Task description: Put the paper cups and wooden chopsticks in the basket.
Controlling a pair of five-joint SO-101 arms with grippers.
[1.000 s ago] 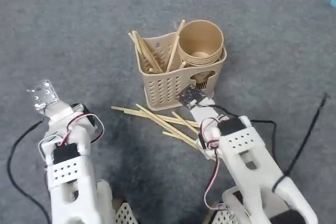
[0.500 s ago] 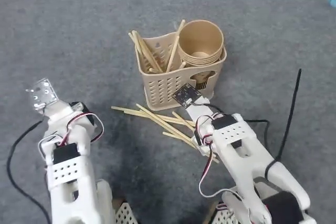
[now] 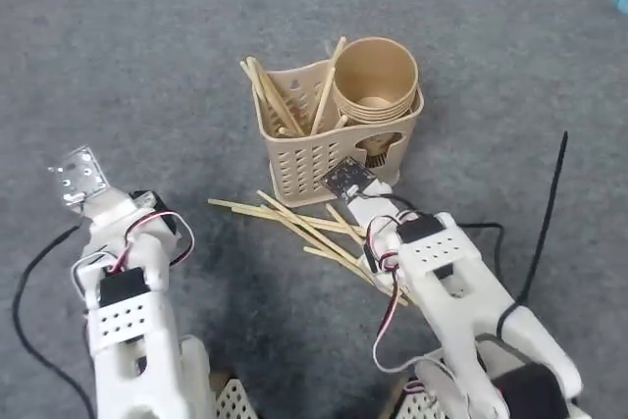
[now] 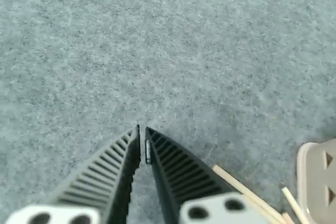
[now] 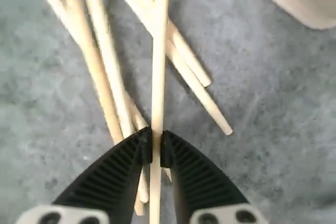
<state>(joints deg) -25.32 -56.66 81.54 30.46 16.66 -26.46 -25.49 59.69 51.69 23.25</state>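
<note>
Wooden chopstick point(image 5: 159, 51): one, clamped between the fingertips of the right tool point(image 5: 156, 142), crossing over the loose chopsticks point(image 3: 294, 223).
Loose chopsticks: a scattered pile flat on the tabletop point(image 3: 147, 76), just in front of the basket point(image 3: 314, 159).
Cups point(image 3: 376, 76): brown paper, nested, upright in the basket's right compartment.
Stowed chopsticks point(image 3: 270, 95): several, standing tilted in the left compartment.
Basket: beige slotted plastic, upright, mid-tabletop.
Left tool point(image 4: 142, 140): fingers together, holding nothing, over bare grey tabletop to the left of the pile.
Tabletop: grey, carpet-like covering.
</note>
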